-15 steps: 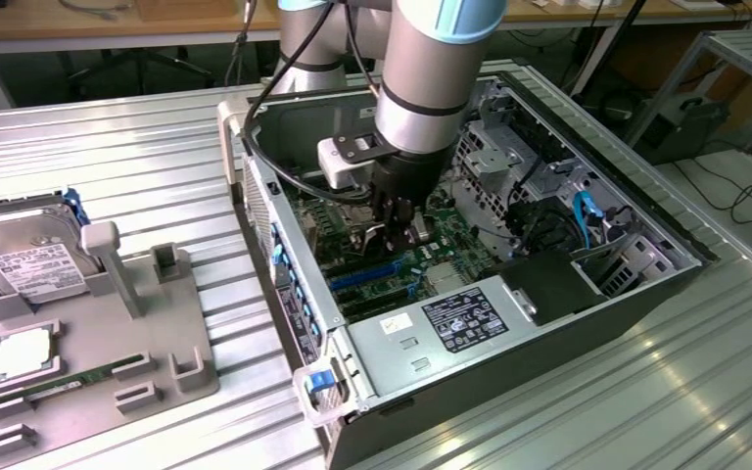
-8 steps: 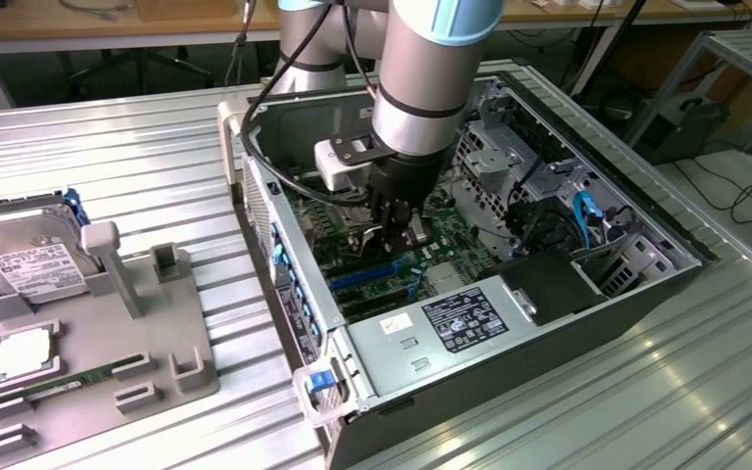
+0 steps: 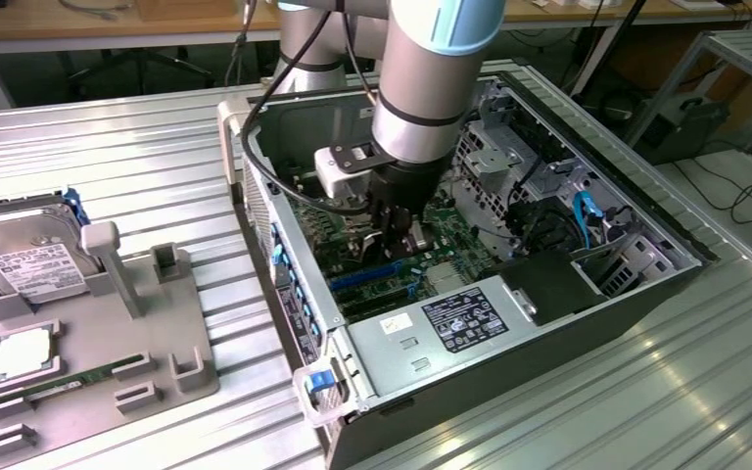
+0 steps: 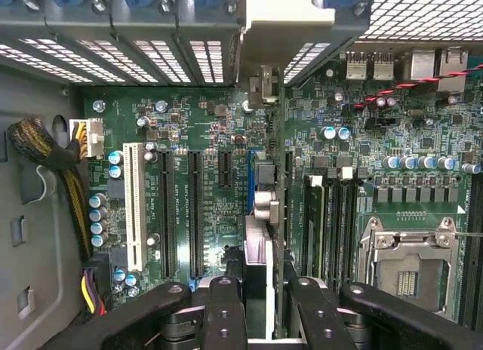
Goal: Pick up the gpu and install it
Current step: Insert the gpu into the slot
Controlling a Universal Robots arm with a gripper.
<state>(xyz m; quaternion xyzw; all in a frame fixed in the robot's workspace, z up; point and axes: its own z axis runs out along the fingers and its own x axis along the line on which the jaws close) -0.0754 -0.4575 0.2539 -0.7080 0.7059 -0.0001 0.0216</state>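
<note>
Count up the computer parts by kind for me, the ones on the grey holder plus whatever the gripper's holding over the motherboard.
Hard drive: 1
Processor chip: 1
Memory stick: 1
gpu, held in the gripper: 1
Total: 4

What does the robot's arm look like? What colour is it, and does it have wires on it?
The arm is a fat silver-grey tube with a light blue band near the top and a black ring lower down. Black cables loop beside it. A small white box sits at the wrist. The gripper has black fingers with small round screws.
</note>
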